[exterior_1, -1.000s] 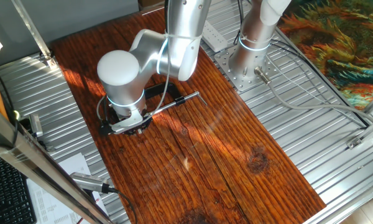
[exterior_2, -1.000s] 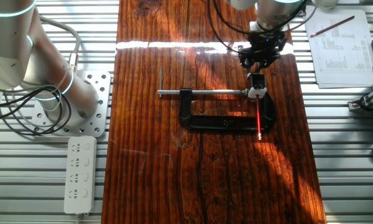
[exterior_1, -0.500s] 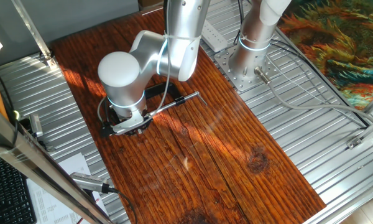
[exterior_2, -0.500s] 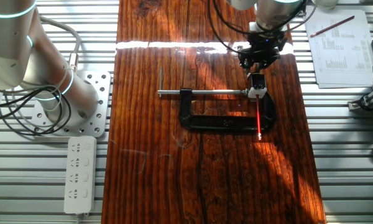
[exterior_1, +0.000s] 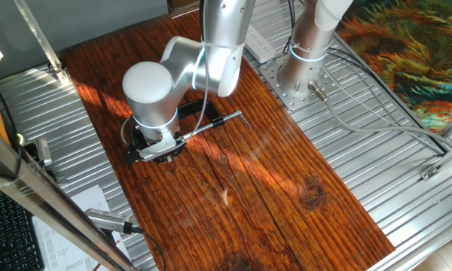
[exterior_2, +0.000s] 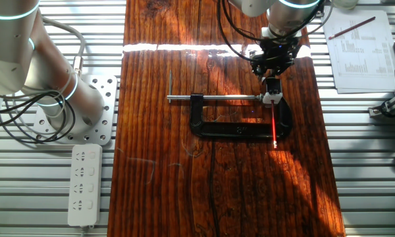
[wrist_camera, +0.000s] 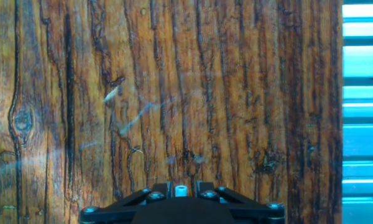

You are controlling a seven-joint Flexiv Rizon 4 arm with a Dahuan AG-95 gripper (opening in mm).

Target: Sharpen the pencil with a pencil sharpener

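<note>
Red against the dark wood, the pencil point(exterior_2: 274, 124) stays lodged in the pencil sharpener point(exterior_2: 272, 88) while the gripper point(exterior_2: 272, 66), grip unreadable, has edged slightly closer.

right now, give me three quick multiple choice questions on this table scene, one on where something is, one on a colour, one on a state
1. Where does the thin red pencil lie?
A. across the open mouth of the big black C-shaped clamp, at its end nearest the arm
B. on the white power strip
C. on the sheet of paper

2. What colour is the power strip on the metal bench?
A. black
B. white
C. red

3. How does the clamp's long silver screw rod sit?
A. standing upright
B. lying flat on the wooden board
C. lifted in the gripper

Answers: 1 A, the pencil runs from the small pencil sharpener at the rod's tip to the clamp's frame. 2 B, it is plainly white. 3 B, the rod lies level along the board, while the gripper hangs above the sharpener.
</note>
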